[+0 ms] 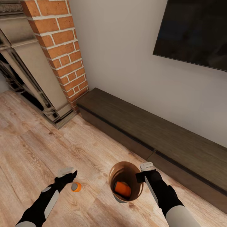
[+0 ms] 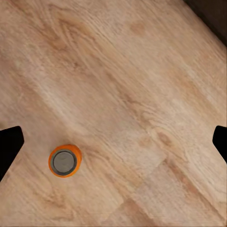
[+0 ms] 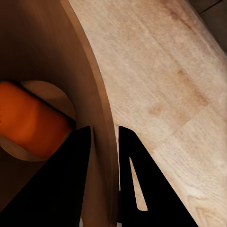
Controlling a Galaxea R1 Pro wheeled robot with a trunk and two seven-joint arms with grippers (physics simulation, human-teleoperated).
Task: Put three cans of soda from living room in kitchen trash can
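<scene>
One can of soda (image 1: 76, 187) stands upright on the light wood floor, its grey top facing up. My left gripper (image 1: 72, 177) hovers just above it, open; in the left wrist view the can of soda (image 2: 64, 161) lies between the widely spread fingertips (image 2: 9, 144), nearer one of them. My right gripper (image 1: 143, 174) is shut on the rim of the tash can (image 1: 126, 170), one finger inside the wall and one outside (image 3: 105, 142). A second can of soda (image 1: 122, 188) lies on its side at the bottom of the copper-brown tash can (image 3: 47, 47), seen as an orange body (image 3: 33, 123).
A long low dark-wood cabinet (image 1: 151, 132) runs along the wall just behind the bin. A red-brick fireplace (image 1: 63, 47) with a metal surround (image 1: 28, 72) stands at the left. A black TV (image 1: 195, 31) hangs above the cabinet. Open wood floor (image 1: 37, 145) lies left of the arms.
</scene>
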